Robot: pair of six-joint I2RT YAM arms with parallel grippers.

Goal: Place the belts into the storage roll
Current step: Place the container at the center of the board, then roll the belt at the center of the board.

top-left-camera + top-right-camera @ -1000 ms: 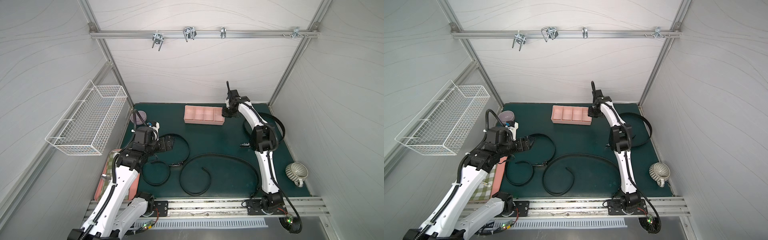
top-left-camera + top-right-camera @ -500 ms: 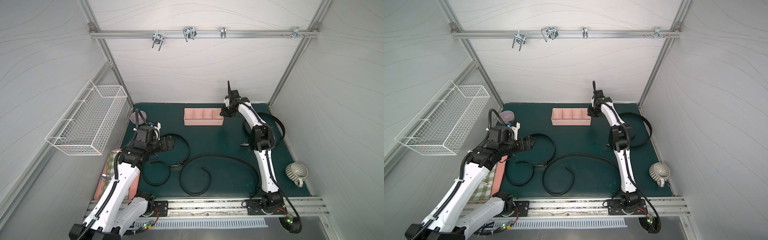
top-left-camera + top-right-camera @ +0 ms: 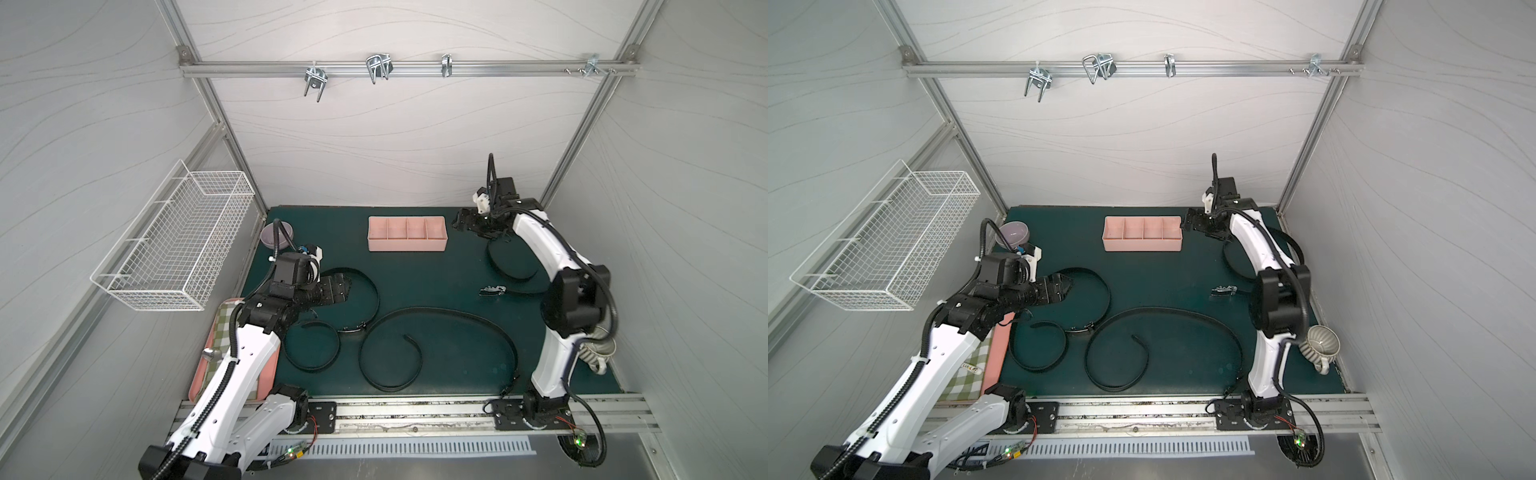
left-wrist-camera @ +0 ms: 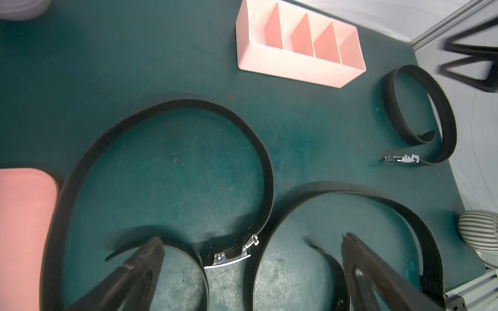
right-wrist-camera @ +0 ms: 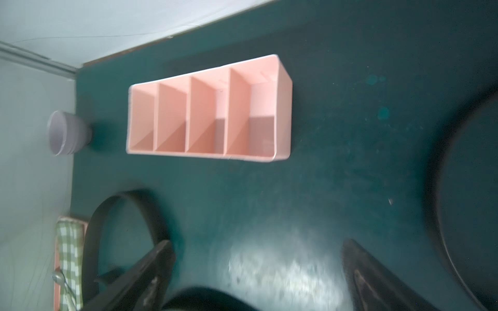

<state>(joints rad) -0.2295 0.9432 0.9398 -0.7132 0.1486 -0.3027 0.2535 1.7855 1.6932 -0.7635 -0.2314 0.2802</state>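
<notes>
Green tabletop (image 3: 436, 266): 3 belts (image 4: 188, 102) lie loose outside your pink storage roll (image 3: 407, 247); your left tool (image 3: 347, 286) and right tool (image 3: 459, 220) stand spread.

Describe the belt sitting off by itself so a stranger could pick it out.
On the green mat, find the pink four-compartment tray at the back. Right of it lies a black belt curled into one small tight loop, away from the two wider-sprawling belts at the front.
</notes>
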